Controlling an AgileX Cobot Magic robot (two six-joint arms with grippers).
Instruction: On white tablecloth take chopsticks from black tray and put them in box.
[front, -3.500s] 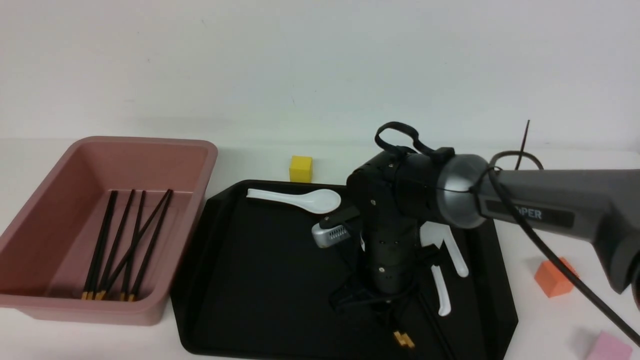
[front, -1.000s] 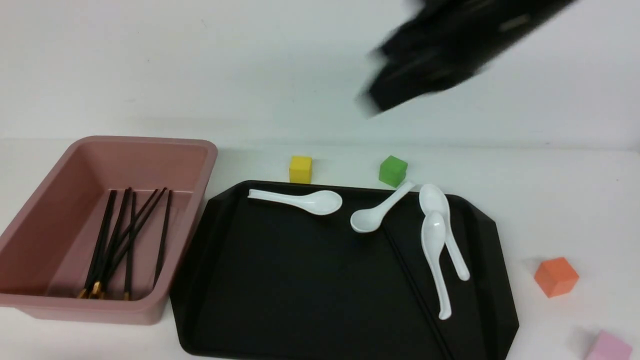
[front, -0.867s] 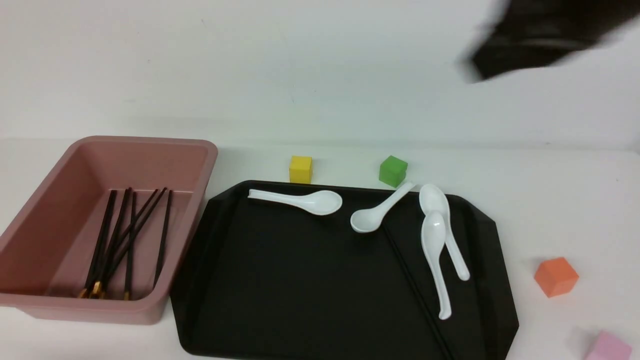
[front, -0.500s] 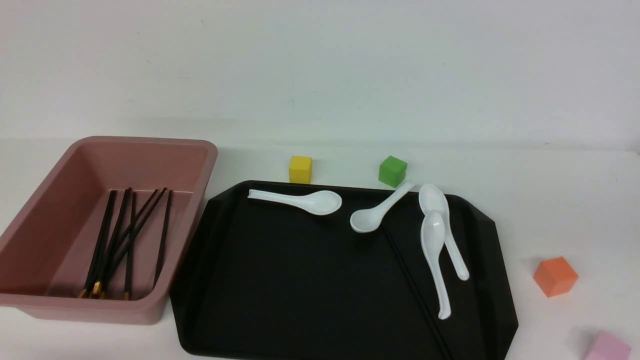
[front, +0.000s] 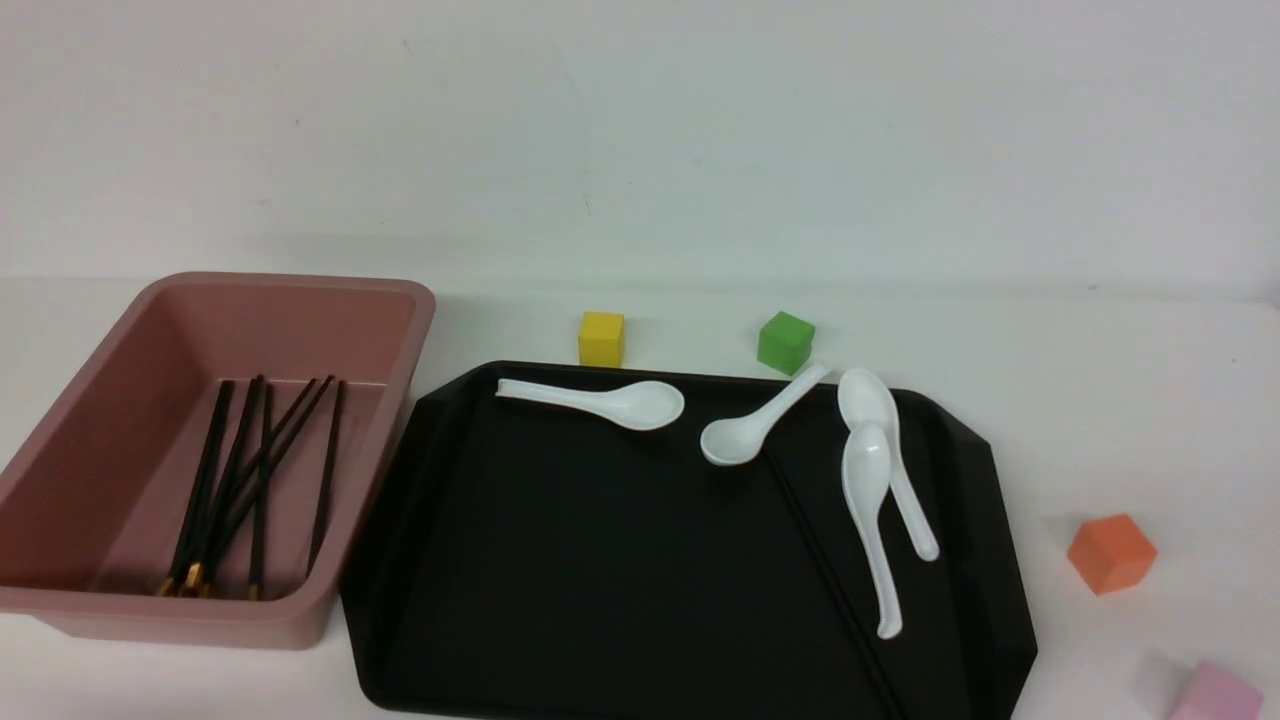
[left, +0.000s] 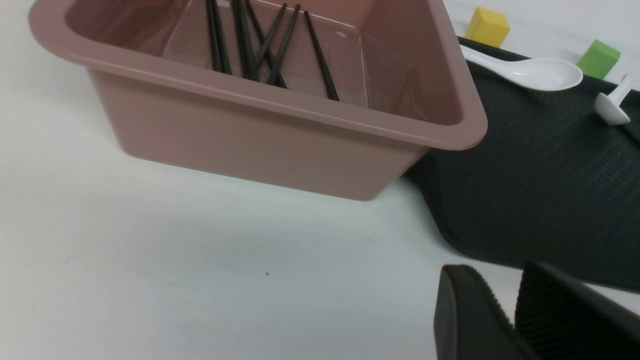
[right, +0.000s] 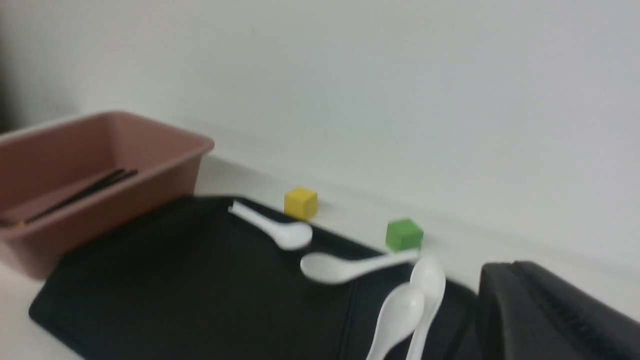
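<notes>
The pink box (front: 420, 300) stands at the left on the white tablecloth (front: 1100, 400) and holds several black chopsticks (front: 262, 470) with their gold ends towards me. One more chopstick (front: 830, 580) lies slantwise on the black tray (front: 580, 560), next to the spoons. Neither gripper shows in the front view. In the left wrist view the left gripper (left: 497, 272) hovers over the cloth near the box (left: 280, 102) and tray corner (left: 540, 180), open and empty. In the right wrist view the right gripper (right: 505, 270) is shut and empty, beyond the tray's right side (right: 175, 280).
Several white spoons (front: 870, 500) lie on the tray's far and right parts. A yellow cube (front: 601, 337) and a green cube (front: 785, 341) stand behind the tray. An orange cube (front: 1111, 553) and a pink cube (front: 1215, 693) lie at the right.
The right arm, down on the tray 3.5 s ago, has risen and swung out of the front view to the right. The box's chopsticks lie differently, with more among them. Only the right arm moved in the last half second.
</notes>
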